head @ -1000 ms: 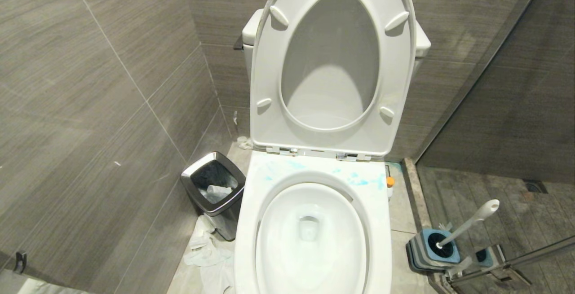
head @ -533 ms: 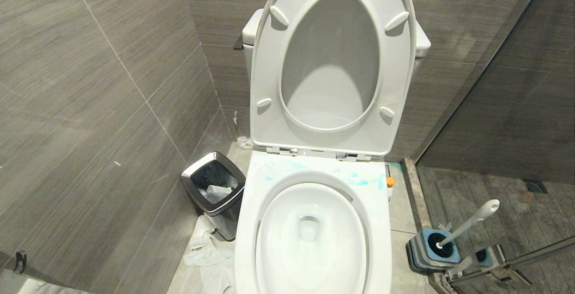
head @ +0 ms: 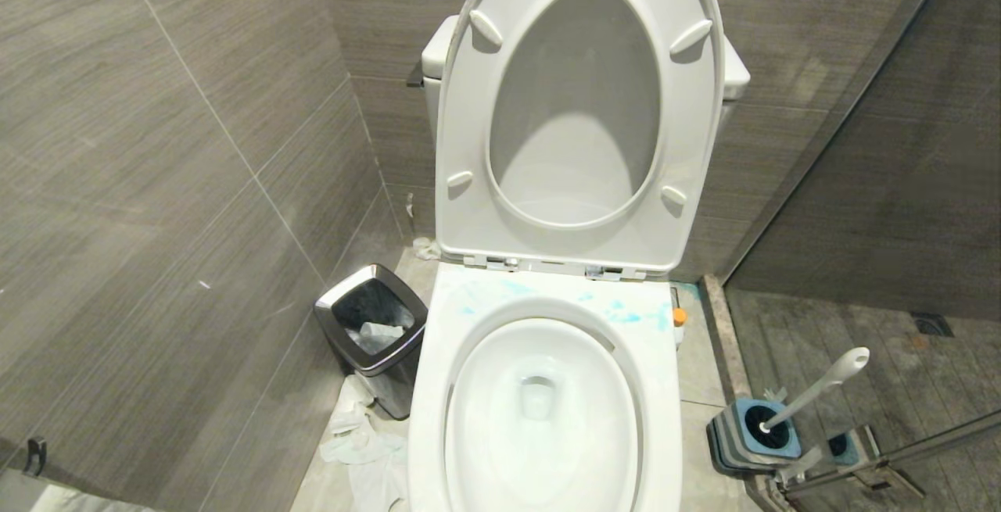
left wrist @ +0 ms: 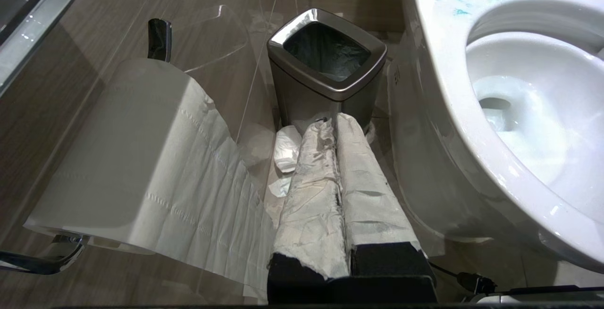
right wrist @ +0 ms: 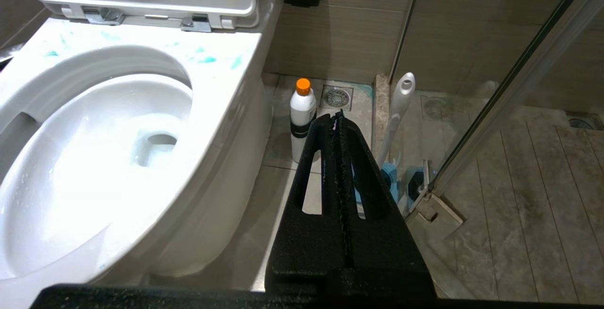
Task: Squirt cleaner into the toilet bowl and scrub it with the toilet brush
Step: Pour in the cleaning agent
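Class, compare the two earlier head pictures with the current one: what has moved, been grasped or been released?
Nothing has visibly changed. The toilet bowl stays open, the cleaner still stands on the floor beside it, and the toilet brush still rests in its holder. No gripper appears in the head view.

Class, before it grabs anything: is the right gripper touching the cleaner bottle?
Apart: right wrist view shows the shut right gripper short of the cleaner bottle, empty.
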`<state>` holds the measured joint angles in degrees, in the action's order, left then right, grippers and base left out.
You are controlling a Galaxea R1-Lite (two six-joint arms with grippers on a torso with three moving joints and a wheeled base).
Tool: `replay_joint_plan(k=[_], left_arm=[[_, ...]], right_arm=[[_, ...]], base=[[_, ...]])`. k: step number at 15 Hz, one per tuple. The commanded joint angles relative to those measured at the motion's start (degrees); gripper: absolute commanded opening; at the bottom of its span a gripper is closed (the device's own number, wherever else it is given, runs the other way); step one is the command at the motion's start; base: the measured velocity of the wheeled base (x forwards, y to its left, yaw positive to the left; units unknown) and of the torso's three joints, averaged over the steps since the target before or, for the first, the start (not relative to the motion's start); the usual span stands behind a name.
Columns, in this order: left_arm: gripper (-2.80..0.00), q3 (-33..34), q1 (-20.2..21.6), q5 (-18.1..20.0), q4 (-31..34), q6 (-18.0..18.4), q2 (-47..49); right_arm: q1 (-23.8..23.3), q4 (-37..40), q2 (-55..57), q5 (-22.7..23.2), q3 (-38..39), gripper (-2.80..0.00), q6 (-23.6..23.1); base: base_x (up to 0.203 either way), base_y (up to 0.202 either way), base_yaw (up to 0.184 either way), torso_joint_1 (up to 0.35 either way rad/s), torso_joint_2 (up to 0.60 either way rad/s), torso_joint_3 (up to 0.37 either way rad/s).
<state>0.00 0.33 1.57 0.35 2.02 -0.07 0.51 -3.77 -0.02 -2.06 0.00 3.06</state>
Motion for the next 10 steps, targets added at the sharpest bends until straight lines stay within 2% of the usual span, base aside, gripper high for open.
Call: replay_joint_plan(k=[1,10], left_arm=[[-2.80,0.09,0.02,0.01,0.00,0.00,0.07],[-2.80,0.09,0.02,0.01,0.00,0.00,0.07]], right_arm=[[0.02,-0.01,0.02,-0.05,1.41,-2.80,0.02],[0.02,-0.07,0.02,-0.05,1.41,-2.80,0.02]], base=[[0.000,0.000,0.000,0.000,0.00,0.000],[0.000,0.000,0.000,0.000,0.00,0.000]])
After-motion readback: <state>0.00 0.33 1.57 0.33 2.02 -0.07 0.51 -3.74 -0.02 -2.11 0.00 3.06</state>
